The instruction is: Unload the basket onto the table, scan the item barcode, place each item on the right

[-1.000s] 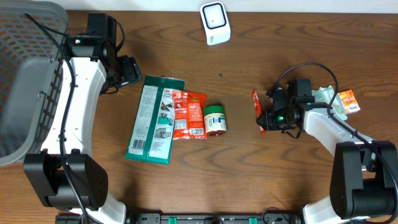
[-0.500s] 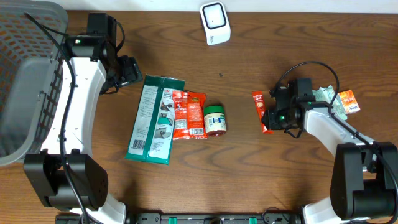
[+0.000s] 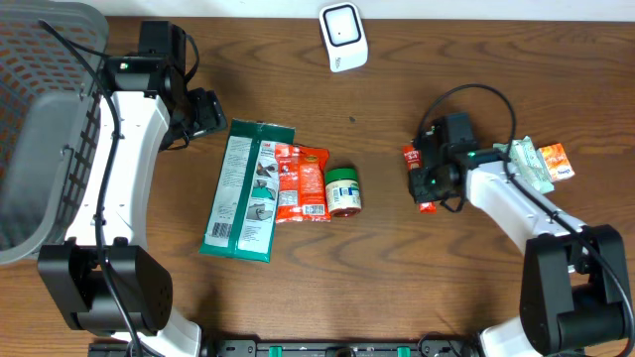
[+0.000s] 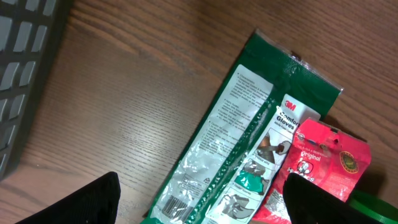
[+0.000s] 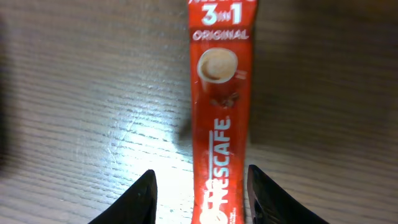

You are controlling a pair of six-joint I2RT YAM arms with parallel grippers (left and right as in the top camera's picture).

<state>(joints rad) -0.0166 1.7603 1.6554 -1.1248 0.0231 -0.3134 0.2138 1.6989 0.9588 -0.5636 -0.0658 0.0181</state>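
Red sachet (image 5: 219, 124) lies flat | right jaws apart astride it | left jaws apart, empty

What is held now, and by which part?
Nothing. The right gripper, jaws open, straddles the red Nescafe sachet; the left gripper is open too.

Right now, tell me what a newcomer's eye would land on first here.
The red Nescafe stick lies flat on the wood right of centre, the right jaws open on either side of it. Left of centre lies a big green glove packet with a red bag touching it, and a grey basket sits at the far left.
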